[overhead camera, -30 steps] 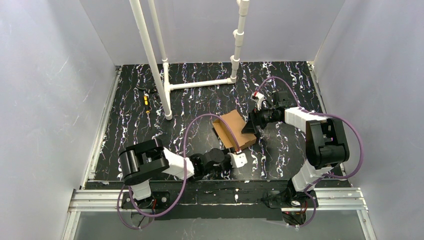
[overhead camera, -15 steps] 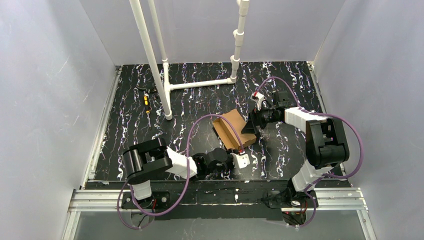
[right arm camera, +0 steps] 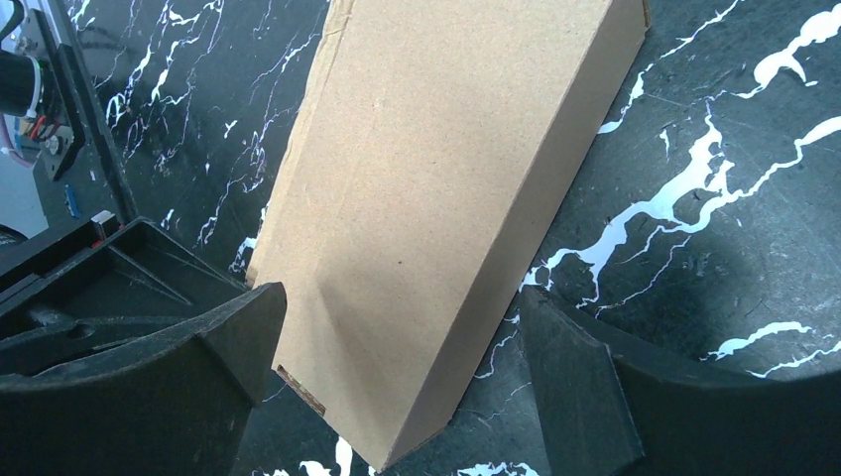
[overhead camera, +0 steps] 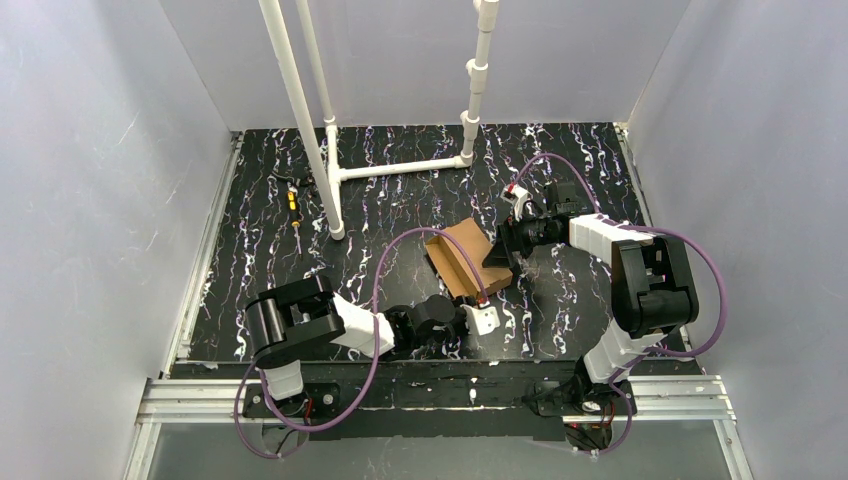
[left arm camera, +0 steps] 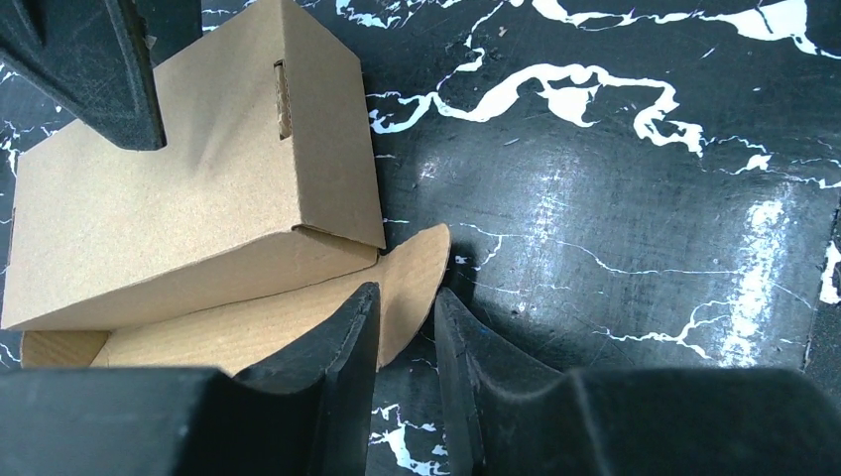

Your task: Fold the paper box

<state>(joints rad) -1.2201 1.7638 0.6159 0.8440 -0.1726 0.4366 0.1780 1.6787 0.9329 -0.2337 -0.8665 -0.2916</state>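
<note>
The paper box (overhead camera: 462,255) is a brown carton lying at mid-table, seen up close as a folded block (left arm camera: 198,198) with a rounded flap (left arm camera: 412,273) sticking out at its near corner. My left gripper (overhead camera: 483,300) sits low at that corner. In its wrist view the left gripper (left arm camera: 407,322) has its jaws a narrow gap apart, with the flap tip in the gap against the left finger and bare table showing beside it. My right gripper (overhead camera: 498,255) is at the box's right end. The right gripper (right arm camera: 407,332) stands wide open astride the box (right arm camera: 436,188).
A white pipe frame (overhead camera: 335,170) stands at the back left of the black marbled table (overhead camera: 260,260). Small yellow and black parts (overhead camera: 292,200) lie near its foot. Grey walls close in both sides. Purple cables loop over both arms.
My left arm has barely moved at the box's near corner, but its jaws have narrowed around the flap. The right arm and the box have barely moved.
</note>
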